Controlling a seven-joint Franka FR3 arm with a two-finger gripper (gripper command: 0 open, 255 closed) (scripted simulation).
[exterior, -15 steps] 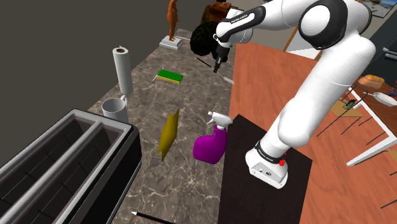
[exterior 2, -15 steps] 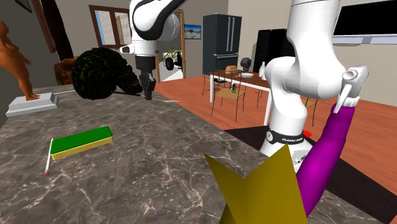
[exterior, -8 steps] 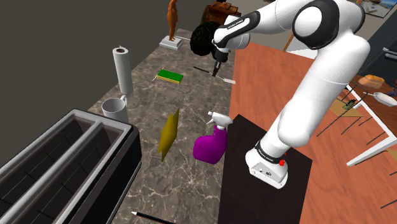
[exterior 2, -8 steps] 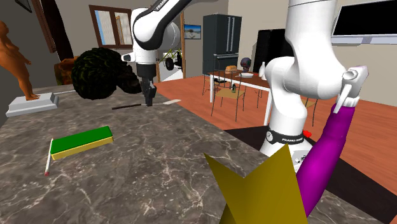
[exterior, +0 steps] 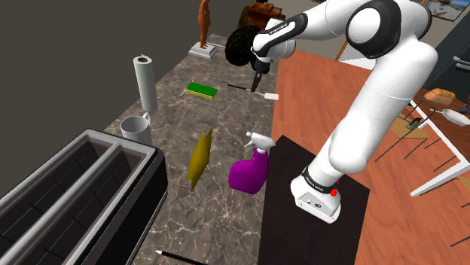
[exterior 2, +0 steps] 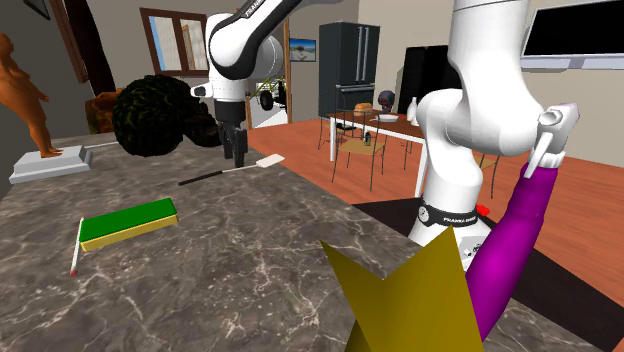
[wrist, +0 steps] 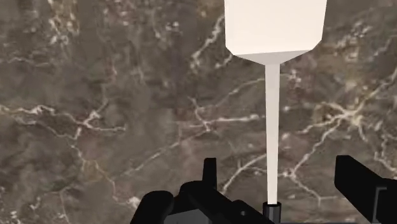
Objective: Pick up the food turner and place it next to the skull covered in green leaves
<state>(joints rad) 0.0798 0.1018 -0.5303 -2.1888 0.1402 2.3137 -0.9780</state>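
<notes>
Saw gripper (wrist: pixel 283 172) open, empty, directly above food turner (wrist: pixel 272 108) lying flat; noted shaft inside its gap, untouched, long axis across closing dir; skull (exterior 2: pixel 160 115) nearby.

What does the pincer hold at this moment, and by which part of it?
Nothing. The pincer is open, and the thin shaft of the food turner runs between its fingers, untouched.

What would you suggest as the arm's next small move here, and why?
Probably rise straight up, clear of the turner. The gripper is open, and the turner lies flat on the counter with its thin shaft between the fingers, untouched.
</notes>
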